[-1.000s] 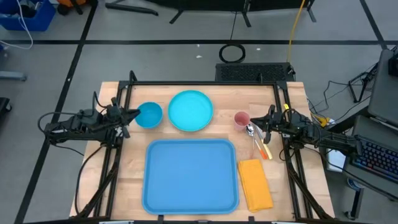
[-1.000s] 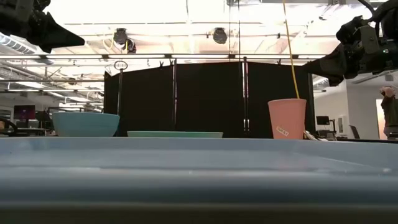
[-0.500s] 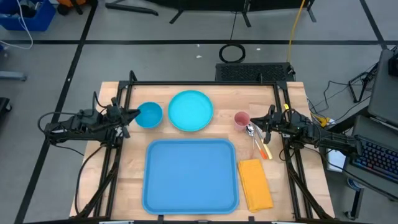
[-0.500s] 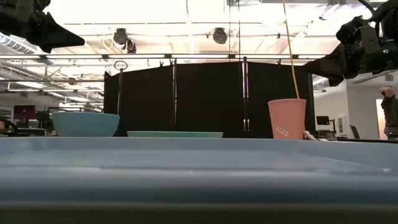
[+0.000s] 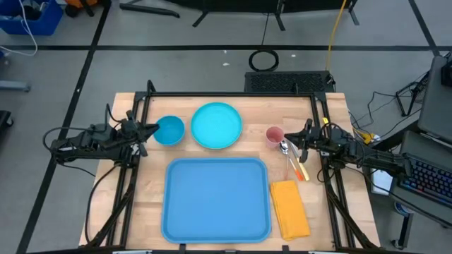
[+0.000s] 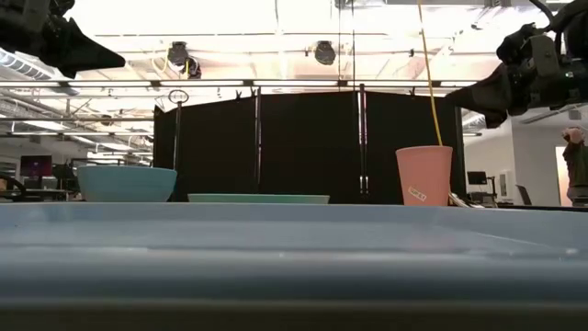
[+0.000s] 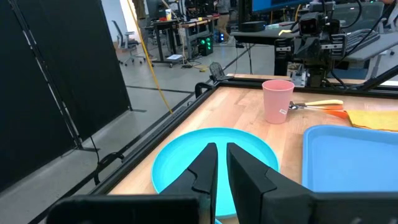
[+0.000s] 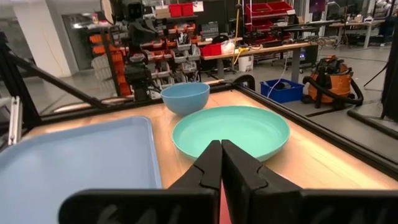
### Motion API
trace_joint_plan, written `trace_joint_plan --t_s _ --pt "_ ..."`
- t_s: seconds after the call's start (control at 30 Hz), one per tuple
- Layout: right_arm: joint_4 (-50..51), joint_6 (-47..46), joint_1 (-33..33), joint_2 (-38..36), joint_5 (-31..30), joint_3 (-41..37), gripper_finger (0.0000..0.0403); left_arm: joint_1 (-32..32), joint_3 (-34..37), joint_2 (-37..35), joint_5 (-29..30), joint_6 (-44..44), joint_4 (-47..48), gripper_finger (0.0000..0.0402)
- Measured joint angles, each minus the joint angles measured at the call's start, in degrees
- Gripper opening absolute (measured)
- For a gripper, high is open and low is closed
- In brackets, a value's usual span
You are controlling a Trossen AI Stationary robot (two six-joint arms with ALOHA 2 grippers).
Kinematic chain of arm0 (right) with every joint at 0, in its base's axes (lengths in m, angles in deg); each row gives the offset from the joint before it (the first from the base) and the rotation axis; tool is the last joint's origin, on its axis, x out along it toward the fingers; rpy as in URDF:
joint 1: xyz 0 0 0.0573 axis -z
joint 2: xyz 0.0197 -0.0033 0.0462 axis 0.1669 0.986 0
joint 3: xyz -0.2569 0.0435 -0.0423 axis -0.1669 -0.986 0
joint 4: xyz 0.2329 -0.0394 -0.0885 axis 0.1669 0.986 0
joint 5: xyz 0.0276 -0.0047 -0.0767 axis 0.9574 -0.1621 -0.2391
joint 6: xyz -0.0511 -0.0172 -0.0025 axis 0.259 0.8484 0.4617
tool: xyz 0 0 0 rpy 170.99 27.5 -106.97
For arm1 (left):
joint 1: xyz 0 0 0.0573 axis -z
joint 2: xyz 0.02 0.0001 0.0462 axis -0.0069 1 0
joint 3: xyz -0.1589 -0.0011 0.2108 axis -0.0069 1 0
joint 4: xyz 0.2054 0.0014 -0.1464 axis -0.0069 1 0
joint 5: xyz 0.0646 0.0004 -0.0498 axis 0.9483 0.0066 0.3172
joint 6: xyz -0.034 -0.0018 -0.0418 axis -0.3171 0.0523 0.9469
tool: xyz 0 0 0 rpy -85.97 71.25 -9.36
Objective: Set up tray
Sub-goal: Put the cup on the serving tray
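The blue tray (image 5: pixel 217 200) lies flat on the near half of the wooden table. Beyond it stand a small blue bowl (image 5: pixel 169 130), a round cyan plate (image 5: pixel 216 125) and a pink cup (image 5: pixel 274 135). My left gripper (image 5: pixel 152 129) hovers level at the table's left edge beside the bowl; in its wrist view its fingers (image 7: pixel 222 149) show a narrow gap with nothing in it. My right gripper (image 5: pixel 300 137) hovers at the right edge by the cup, its fingers (image 8: pixel 221 144) shut and holding nothing. Both are well above the table in the low view.
A spoon and an orange-handled utensil (image 5: pixel 295 164) lie right of the tray's far corner, below my right gripper. A folded yellow napkin (image 5: pixel 289 208) lies along the tray's right side. Black frame rails (image 5: pixel 233 94) border the table.
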Motion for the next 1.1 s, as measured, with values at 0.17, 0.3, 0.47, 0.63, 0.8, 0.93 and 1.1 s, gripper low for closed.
trace_joint_plan --t_s 0.17,0.3,0.47,0.63,0.8,0.93,1.1 --pt "-0.47 -2.09 0.00 0.02 0.00 0.00 0.0000 0.01 0.00 -0.01 -0.01 -0.38 0.00 0.0035" --pt "-2.53 -5.63 0.00 0.02 0.04 0.00 0.0000 -0.01 0.00 0.01 1.65 -11.23 -0.02 0.0035" --pt "-4.86 -16.40 0.00 0.00 3.61 0.11 0.0000 0.01 -0.01 0.01 1.68 -14.72 -0.02 0.0035" --pt "-2.08 -24.60 -0.02 0.17 6.21 0.11 0.0000 0.00 0.00 0.00 1.68 -13.98 -0.04 0.0035" --pt "-4.18 -29.43 -0.15 1.99 9.73 0.11 0.0000 0.02 0.00 0.59 -0.18 -4.68 -2.93 0.0035" --pt "-13.47 -25.45 -3.00 5.22 13.50 0.09 0.0000 -0.01 0.01 0.78 -0.04 -3.75 -9.68 0.0035" --pt "-32.40 -18.29 -8.42 12.85 10.92 0.39 0.0000 0.00 -0.02 1.06 -1.38 0.12 -17.66 0.0035"
